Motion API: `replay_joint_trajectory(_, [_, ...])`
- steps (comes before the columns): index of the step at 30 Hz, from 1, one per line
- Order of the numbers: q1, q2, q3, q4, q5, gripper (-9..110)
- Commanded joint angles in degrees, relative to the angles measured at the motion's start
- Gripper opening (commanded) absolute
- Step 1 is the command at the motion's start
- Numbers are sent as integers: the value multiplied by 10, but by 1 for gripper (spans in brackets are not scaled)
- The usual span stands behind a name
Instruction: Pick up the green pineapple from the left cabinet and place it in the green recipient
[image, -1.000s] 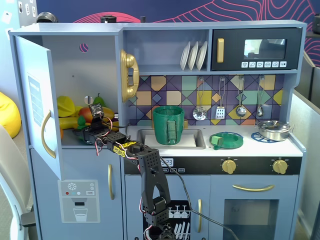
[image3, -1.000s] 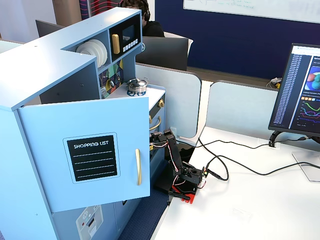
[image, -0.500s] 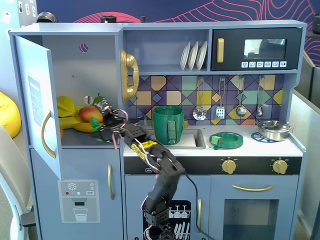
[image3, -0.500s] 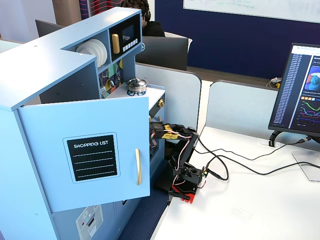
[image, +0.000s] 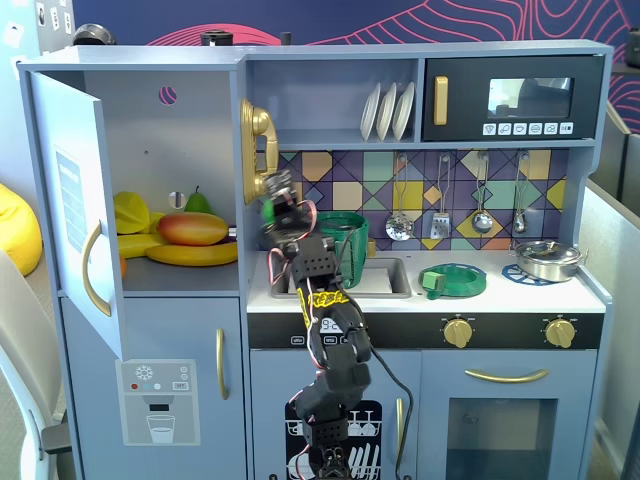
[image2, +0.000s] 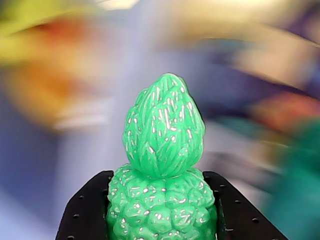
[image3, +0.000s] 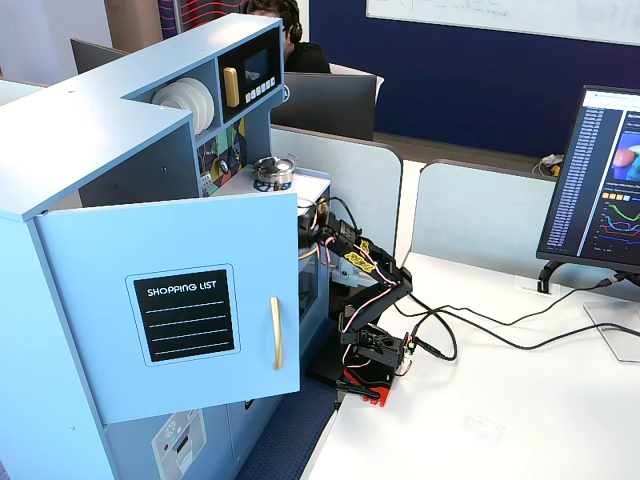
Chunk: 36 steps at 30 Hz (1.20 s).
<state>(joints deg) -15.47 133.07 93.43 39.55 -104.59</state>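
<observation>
In the wrist view my gripper (image2: 161, 200) is shut on the green pineapple (image2: 162, 150). Its bumpy body sits between the two black jaws and its leaf crown points up. The background there is smeared by motion. In a fixed view my gripper (image: 279, 200) is raised in front of the gold toy phone, just right of the open left cabinet (image: 170, 150), and a bit of the pineapple (image: 268, 213) shows in it. The dark-green recipient (image: 348, 236) stands by the sink, to the right of and below the gripper. In the other fixed view the gripper is hidden behind the cabinet door (image3: 170, 300).
The cabinet shelf holds a mango (image: 192, 228), a banana (image: 190, 255) and a green pear (image: 198, 202). The open door (image: 75, 200) swings out at left. A flat green ring dish (image: 453, 280) and a steel pot (image: 547, 258) sit on the counter. Cables (image3: 480, 325) cross the white table.
</observation>
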Motion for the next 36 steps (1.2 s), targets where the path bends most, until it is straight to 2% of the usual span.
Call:
replay_joint_trajectory(1, [85,-74,-90,-76,17,0])
replay_joint_trajectory(4, [120,-160,-136,-162,40,0])
replay_joint_trajectory(12, [185,-359,-308,-200,49,2])
replay_joint_trajectory(13, [189,-373,-318,-203,67,7])
replay_joint_trajectory(15, [200,-392,-332,-207,108,24])
replay_joint_trajectory(17, [201,-396,-335,-203,135,33])
replay_joint_trajectory(21, [201,-388,-312,-217,151,43])
replay_joint_trajectory(24, [201,-384,-307,-216,152,45])
replay_joint_trajectory(28, [191,-306,-223,-207,147,43])
replay_joint_trajectory(33, [181,-79,35,-205,138,41])
replay_joint_trajectory(36, [192,49,170,-156,144,41])
